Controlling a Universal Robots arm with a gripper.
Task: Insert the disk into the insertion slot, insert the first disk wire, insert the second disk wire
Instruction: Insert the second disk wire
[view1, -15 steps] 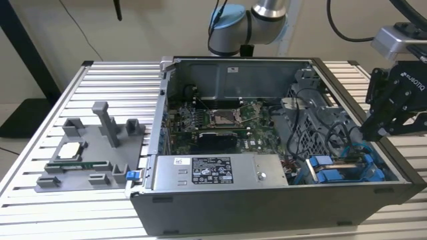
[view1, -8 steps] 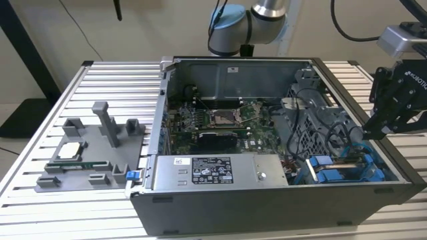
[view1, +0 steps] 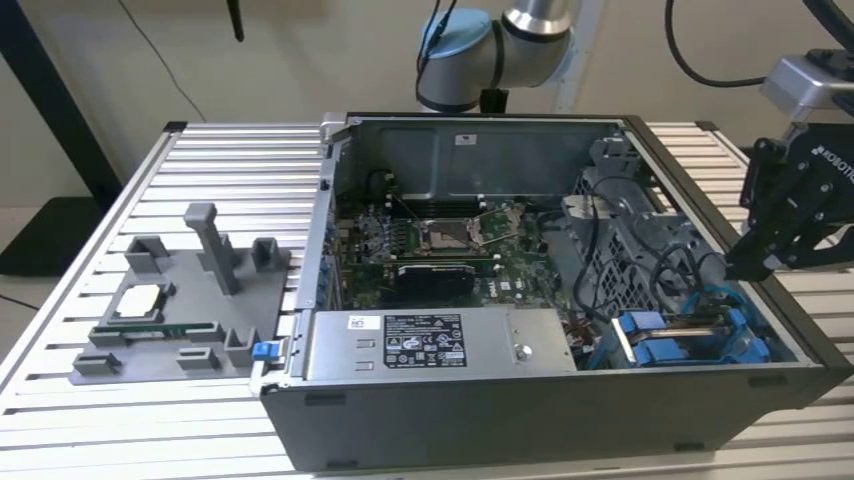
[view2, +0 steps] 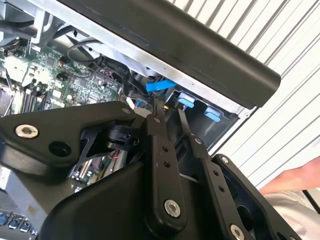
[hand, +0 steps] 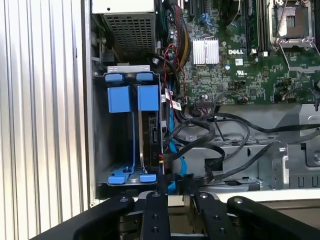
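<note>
Inside an open computer: the grey metal drive bay (hand: 100, 140), fitted with bright blue rails (hand: 121, 98), stands between the ribbed table (hand: 40, 125) and a tangle of black cables (hand: 200, 142). A dark hard drive (hand: 151, 137) sits on edge in the bay — on the side nearest the cables. The black gripper (hand: 175, 181) hangs at the frame's edge, close to the bay's end; the green circuit board (hand: 240, 75) lies beyond the cables.

A pale beige wall (view1: 307, 60) fills the upper frame; a black post (view1: 60, 110) stands upper left behind the ribbed silver table (view1: 80, 420).
</note>
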